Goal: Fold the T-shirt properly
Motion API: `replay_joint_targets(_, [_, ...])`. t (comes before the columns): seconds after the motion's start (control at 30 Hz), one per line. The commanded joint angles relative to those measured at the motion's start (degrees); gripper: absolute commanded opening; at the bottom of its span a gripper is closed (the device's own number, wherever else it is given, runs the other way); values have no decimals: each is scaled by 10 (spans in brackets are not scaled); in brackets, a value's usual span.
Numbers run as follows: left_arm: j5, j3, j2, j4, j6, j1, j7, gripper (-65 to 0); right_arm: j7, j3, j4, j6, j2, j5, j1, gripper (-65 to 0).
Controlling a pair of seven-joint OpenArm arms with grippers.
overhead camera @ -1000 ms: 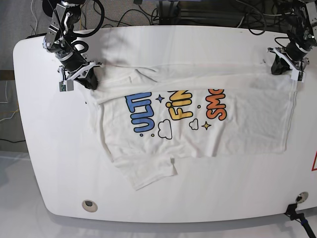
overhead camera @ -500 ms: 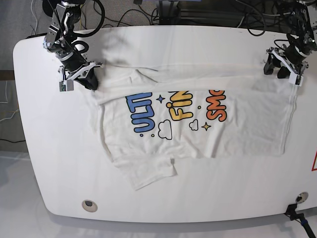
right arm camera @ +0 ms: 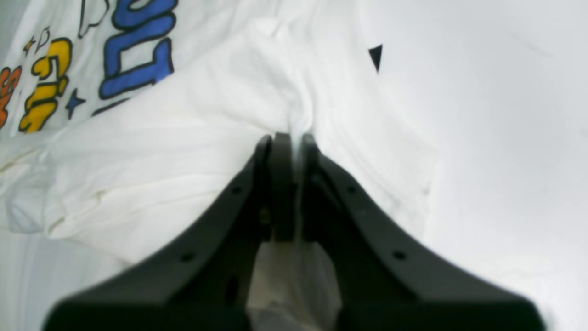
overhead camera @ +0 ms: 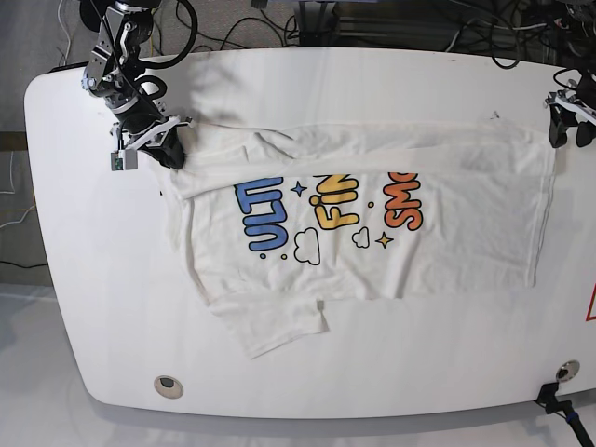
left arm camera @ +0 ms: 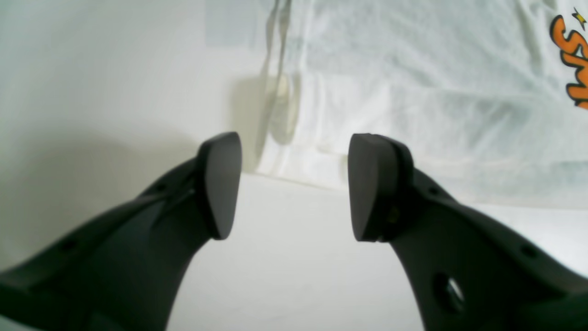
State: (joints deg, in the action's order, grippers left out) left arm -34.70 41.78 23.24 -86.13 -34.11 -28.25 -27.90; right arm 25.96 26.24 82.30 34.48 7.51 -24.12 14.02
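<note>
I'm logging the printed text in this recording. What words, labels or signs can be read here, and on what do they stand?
"ULT", blue, cut off by a fold: T-shirt front.
"FIN", yellow, cut off likewise: same print.
"SM", orange, cut off likewise: same print.
Red-edged sign at the base view's right edge: unreadable.
No other text.

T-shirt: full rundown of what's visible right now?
The T-shirt is white, soft cotton by its look, and lies print-up and wrinkled on the table. Its far edge is folded over the blue, yellow and orange lettering. One sleeve sticks out at the near side. The right gripper pinches a corner; the left gripper is open, off the cloth.
</note>
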Motion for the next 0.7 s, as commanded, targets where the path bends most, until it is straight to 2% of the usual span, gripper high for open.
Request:
replay_joint_targets(0.0, [-4, 14, 14, -2, -8, -2, 3, -334, 27, 3, -2, -12, 5, 24, 3, -650])
replay_joint_targets(0.07, [-1, 13, 13, 2, -14, -1, 1, -368, 28, 0, 0, -12, 6, 24, 3, -650])
replay_joint_targets(0.17, [2, 18, 14, 6, -20, 0, 4, -471, 28, 1, 1, -12, 7, 24, 2, -650])
replay_joint_targets(0.3, [2, 18, 10, 9, -28, 5, -2, -645, 23, 2, 3, -10, 6, 26, 3, -650])
replay_joint_targets(0.37, [1, 15, 9, 11, -30, 7, -4, -650, 22, 3, 2, -10, 6, 26, 3, -650])
replay_joint_targets(0.4, [5, 23, 6, 10, -26, 5, -6, -630, 3, 5, -1, -1, 8, 6, -3, -650])
replay_joint_targets(0.57, [-12, 80, -7, -3, -27, 1, -5, -609, 2, 5, -2, -1, 10, 0, -3, -650])
replay_joint_targets(0.67, [-27, 95, -10, -1, -24, 5, -21, -548, 0, 5, -6, 2, 10, -2, -4, -650])
